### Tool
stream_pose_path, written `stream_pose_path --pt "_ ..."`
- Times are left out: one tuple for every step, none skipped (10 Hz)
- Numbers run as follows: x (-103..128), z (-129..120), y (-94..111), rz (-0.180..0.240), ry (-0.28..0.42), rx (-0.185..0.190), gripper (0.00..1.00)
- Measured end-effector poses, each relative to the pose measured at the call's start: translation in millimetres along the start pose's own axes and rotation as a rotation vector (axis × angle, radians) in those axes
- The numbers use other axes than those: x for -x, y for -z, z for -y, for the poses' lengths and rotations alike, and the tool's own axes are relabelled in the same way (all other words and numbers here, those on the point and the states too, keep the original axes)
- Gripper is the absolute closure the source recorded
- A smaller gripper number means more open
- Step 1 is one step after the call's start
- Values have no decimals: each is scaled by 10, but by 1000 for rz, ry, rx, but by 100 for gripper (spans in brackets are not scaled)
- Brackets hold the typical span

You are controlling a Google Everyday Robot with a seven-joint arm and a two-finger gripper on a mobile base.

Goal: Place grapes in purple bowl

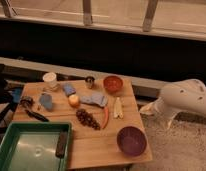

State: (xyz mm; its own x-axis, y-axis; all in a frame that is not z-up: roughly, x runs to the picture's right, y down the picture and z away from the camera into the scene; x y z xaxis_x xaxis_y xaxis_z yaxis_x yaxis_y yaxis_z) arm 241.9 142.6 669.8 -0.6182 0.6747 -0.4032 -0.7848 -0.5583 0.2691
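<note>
Pincer [147,108] parked off counter [96,147] right edge, open; grapes [87,119] lie free, purple bowl [131,140] nearby, probably for easy reach

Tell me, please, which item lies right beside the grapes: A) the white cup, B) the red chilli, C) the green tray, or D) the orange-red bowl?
B: the red chilli lies just alongside the grapes; the end effector is beyond the right edge of the table, away from both.
</note>
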Motion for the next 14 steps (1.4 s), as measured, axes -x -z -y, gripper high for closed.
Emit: stream_pose_path --pt "-138 -221 -17 -4 58 1 20" --pt "-307 -460 -29 -15 113 7 20" --pt "-525 -716 -39 -26 178 16 20" --pt "-668 -863 -43 -34 216 23 20" --pt "-866 -1057 -45 -49 267 33 20" --pt "-1100 -1282 -39 -86 316 53 20" --pt "-1393 -1501 -8 -131 383 67 20" --pt "-1493 -1567 6 -145 404 73 20" --pt "-1501 -1559 9 -147 407 69 20" --pt "-1487 -1546 7 -147 403 69 20" --pt "-1498 -1557 9 -147 405 70 20" --pt "-1501 -1564 4 -147 407 70 20" --pt "-1457 -1593 -26 -145 404 73 20" --pt "-1408 -1674 -59 -140 416 76 20"
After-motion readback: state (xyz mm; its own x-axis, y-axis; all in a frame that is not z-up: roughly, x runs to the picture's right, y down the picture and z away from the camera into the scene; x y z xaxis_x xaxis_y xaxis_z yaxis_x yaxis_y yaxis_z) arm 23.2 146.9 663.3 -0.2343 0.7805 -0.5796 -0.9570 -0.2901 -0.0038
